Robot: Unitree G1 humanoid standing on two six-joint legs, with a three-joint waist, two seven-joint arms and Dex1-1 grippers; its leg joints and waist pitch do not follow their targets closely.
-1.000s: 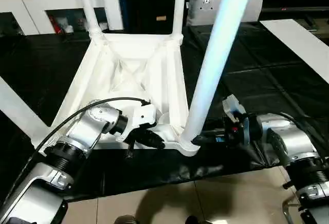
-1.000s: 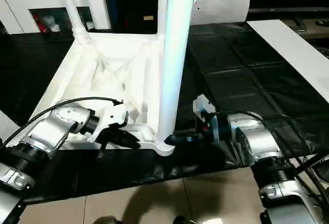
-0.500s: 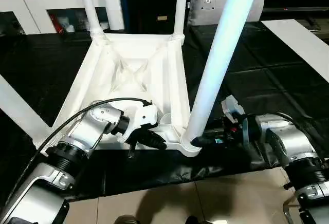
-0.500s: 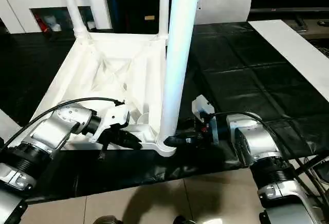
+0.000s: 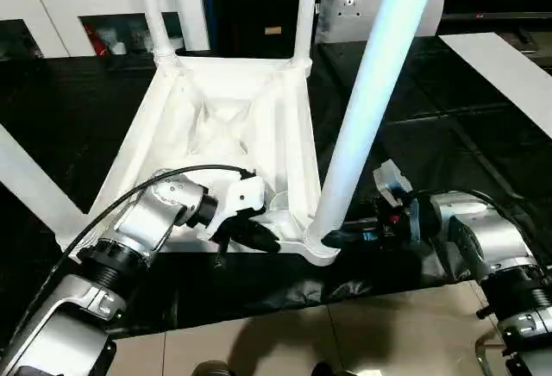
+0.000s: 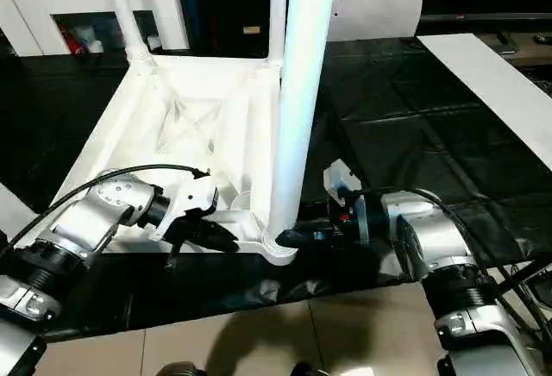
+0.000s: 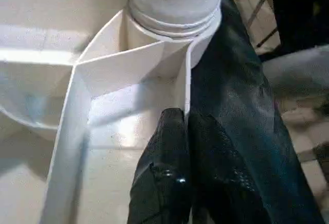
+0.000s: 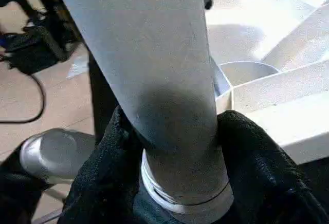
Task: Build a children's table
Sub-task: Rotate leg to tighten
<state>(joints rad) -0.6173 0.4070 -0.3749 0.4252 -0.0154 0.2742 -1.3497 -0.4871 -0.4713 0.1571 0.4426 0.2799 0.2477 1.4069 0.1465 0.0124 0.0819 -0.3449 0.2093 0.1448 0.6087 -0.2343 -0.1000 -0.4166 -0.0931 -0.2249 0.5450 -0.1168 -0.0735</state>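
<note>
The white table top (image 5: pixel 216 126) lies upside down on the black mat, ribbed underside up. Two legs (image 5: pixel 148 5) (image 5: pixel 304 5) stand in the far corner sockets, and another leg (image 5: pixel 26 182) slants out of the near left corner. The near right leg (image 5: pixel 371 91) rises from its socket (image 5: pixel 317 247). My left gripper (image 5: pixel 259 236) is shut on the top's near rim (image 7: pixel 182 88), close beside that socket. My right gripper (image 5: pixel 332 238) is shut on the base of the near right leg (image 8: pixel 154 80), one finger (image 8: pixel 105 152) on each side of it.
White glass-door cabinets (image 5: pixel 52 14) stand at the back left and a white pillow (image 5: pixel 345 1) at the back. A long white board (image 5: pixel 509 65) lies on the mat at the right. The mat's front edge meets tiled floor (image 5: pixel 285 341) just below my grippers.
The view has shifted slightly. Both grippers keep their holds and the table stays where it was.
</note>
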